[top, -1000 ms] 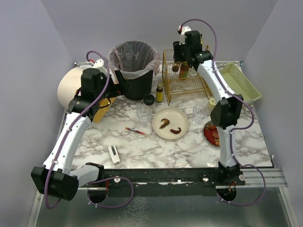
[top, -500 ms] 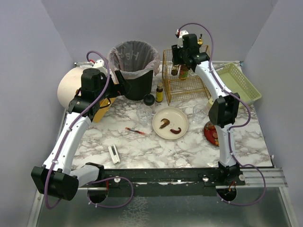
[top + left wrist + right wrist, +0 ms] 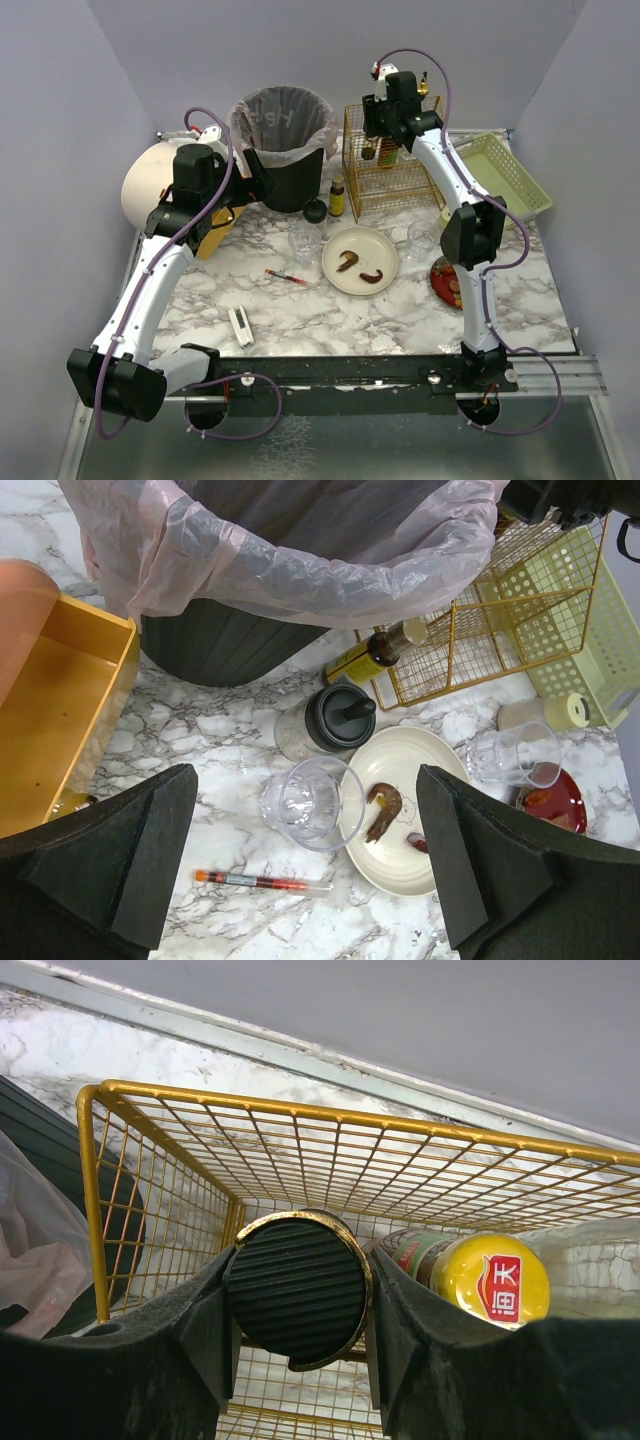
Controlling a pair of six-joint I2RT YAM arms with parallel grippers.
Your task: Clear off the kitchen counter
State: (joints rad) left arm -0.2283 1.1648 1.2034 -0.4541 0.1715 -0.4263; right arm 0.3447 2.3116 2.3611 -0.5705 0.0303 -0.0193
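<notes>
Nearest me, along the front edge of the marbled bench [image 3: 300, 310], a small white oblong thing [image 3: 241, 326] lies alone. A little farther in lies a thin red pen-like stick [image 3: 292, 279]. Just beyond it to the right sits a cream plate [image 3: 365, 243] with two curled brown scraps on it. A red dish [image 3: 442, 275] sits right of that, partly hidden behind the right arm.

Past the plate stand two clear glasses, one [image 3: 304, 241] at its left rim and one [image 3: 423, 236] off to the right. Behind the left glass is a black-lidded jar [image 3: 315, 211], and just beside that a small brown bottle [image 3: 337, 197]. At the left side an open yellow box [image 3: 214, 232] lies against the arm.

The left hand [image 3: 305, 772] hangs above this middle stretch, in front of the bin. Its jaws are spread wide with nothing between them. Its own camera looks at a slant past them onto the glass and the jar.

Farther back, the dark bin [image 3: 295, 185] with its pink liner stands left of centre, and a gold wire basket [image 3: 395, 180] stands beside it to the right. A pale green plastic basket [image 3: 510, 175] sits at the far right corner.

The right hand [image 3: 298, 1295] is up over the wire basket, clamped on a gold-rimmed black cap [image 3: 298, 1280]. Whatever is under that cap is hidden from me, and I cannot tell whether it touches the basket floor. A yellow-lidded jar [image 3: 490, 1280] lies just beside it inside the basket.
</notes>
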